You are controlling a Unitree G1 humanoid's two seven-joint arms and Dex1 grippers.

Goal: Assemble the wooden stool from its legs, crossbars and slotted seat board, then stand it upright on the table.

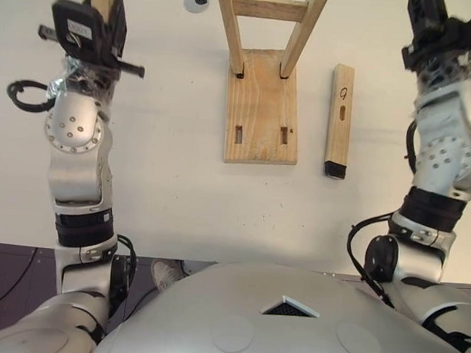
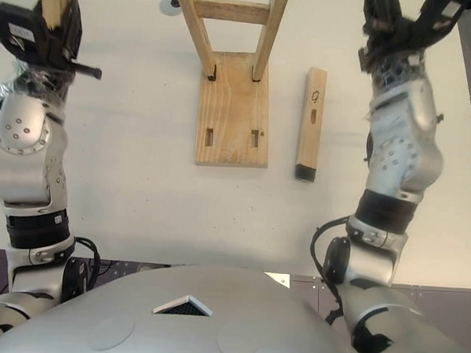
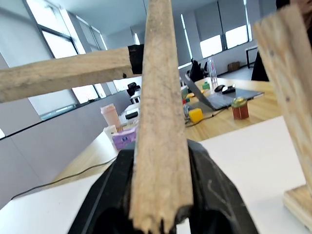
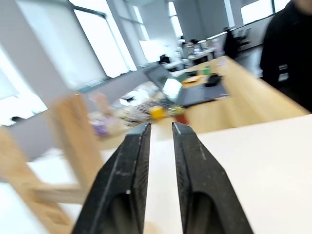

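The slotted seat board (image 1: 263,107) lies flat at the middle of the white table (image 1: 164,188). Two legs (image 1: 230,26) joined by a crossbar (image 1: 269,8) stand in its far slots, while its two near slots (image 1: 239,134) are empty. A loose leg (image 1: 340,119) with a slot and a dark end lies to the right of the board. Far left, my left gripper (image 1: 92,27) is shut on another wooden leg (image 3: 158,97), held above the table. Far right, my right gripper (image 4: 161,127) hangs above the table, its fingers close together around nothing.
A small round black-and-white object (image 1: 199,1) sits on the table behind the board, left of the standing legs. The table's front edge (image 1: 239,262) runs close to me. Bare tabletop lies between the board and that edge.
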